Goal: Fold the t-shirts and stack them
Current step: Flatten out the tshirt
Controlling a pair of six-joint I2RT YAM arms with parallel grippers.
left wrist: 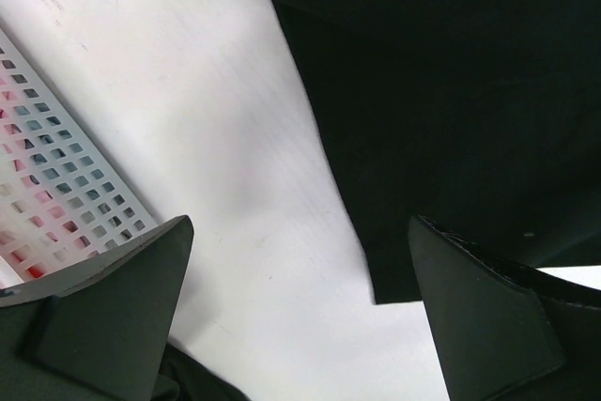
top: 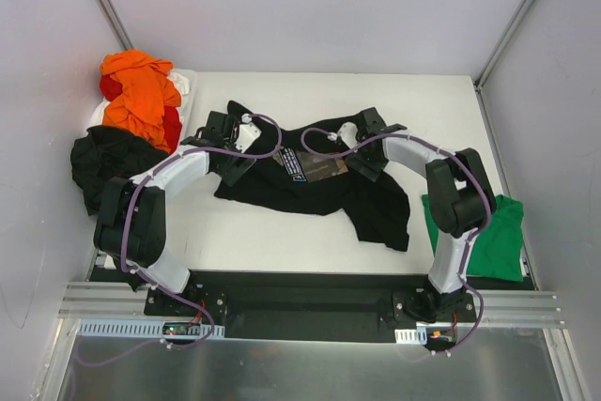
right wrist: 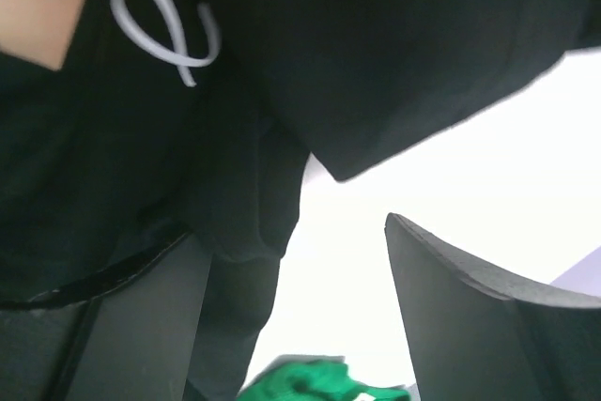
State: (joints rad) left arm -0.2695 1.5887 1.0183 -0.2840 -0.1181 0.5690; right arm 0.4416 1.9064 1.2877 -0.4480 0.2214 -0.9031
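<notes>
While both my arms reach out over the table [top: 282,241], my left gripper [left wrist: 300,224] stands spread as wide as it goes, with bare white tabletop between its fingers [left wrist: 113,312]. Just beside its right finger ends a corner of the black shirt [left wrist: 451,91], which runs on ahead and to the right of that gripper. My right gripper [right wrist: 296,232] is also parted, though less widely, and grips nothing. A loose fold of the same black shirt lies close against the inner side of its left finger [right wrist: 141,326], and white table shows between that fold and the right finger. Ahead and to the left of this gripper sits the shirt's chest print [right wrist: 160,25]. Seen from above, the black shirt lies spread and rumpled between and beneath my two grippers. Behind my right gripper, back toward my base and off to its right, the green shirt [top: 488,237] lies at the table's edge. Off to the left of my left gripper stands a white perforated basket [left wrist: 56,185]. On it the orange shirt [top: 141,96] is heaped over the red shirt [top: 172,127], and a second black shirt [top: 113,161] is bunched just beside them.
</notes>
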